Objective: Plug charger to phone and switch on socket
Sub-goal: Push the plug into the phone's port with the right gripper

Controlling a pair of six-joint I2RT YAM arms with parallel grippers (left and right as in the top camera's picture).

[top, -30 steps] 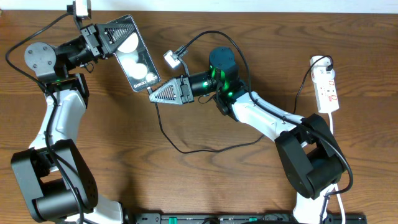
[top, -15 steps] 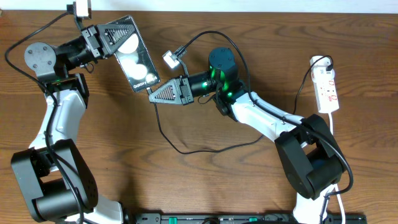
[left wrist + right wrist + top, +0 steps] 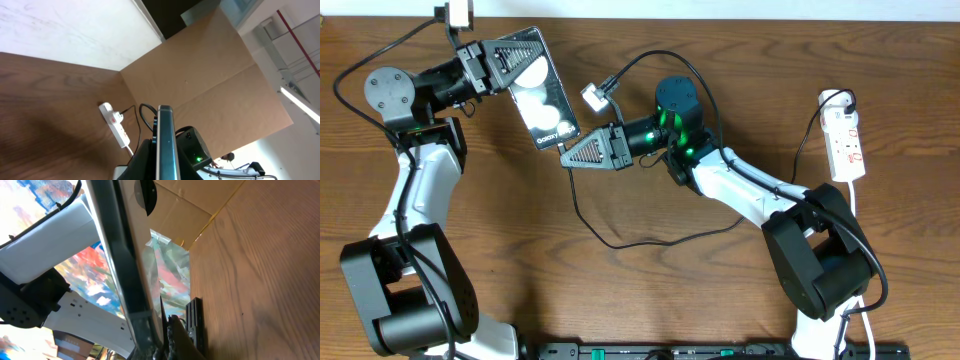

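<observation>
My left gripper (image 3: 505,55) is shut on the upper end of the phone (image 3: 545,105), a black glossy slab held tilted above the table at the back left. In the left wrist view the phone (image 3: 165,145) shows edge-on between the jaws of my left gripper (image 3: 163,162). My right gripper (image 3: 566,154) is shut, its tip against the phone's lower end. The charger (image 3: 588,222) hangs from that tip as a thin black cable and loops across the table toward the socket (image 3: 846,140). The right wrist view has the phone's edge (image 3: 117,245) just above my right gripper (image 3: 167,330).
The white socket (image 3: 114,125) lies at the far right by the table's edge, its thick white cord (image 3: 855,200) running toward the front. A cardboard wall (image 3: 200,75) stands at each side of the table. The right arm (image 3: 740,190) stretches across the middle.
The left gripper has shifted the phone slightly right, toward the right gripper's tip. The right arm has barely moved.
</observation>
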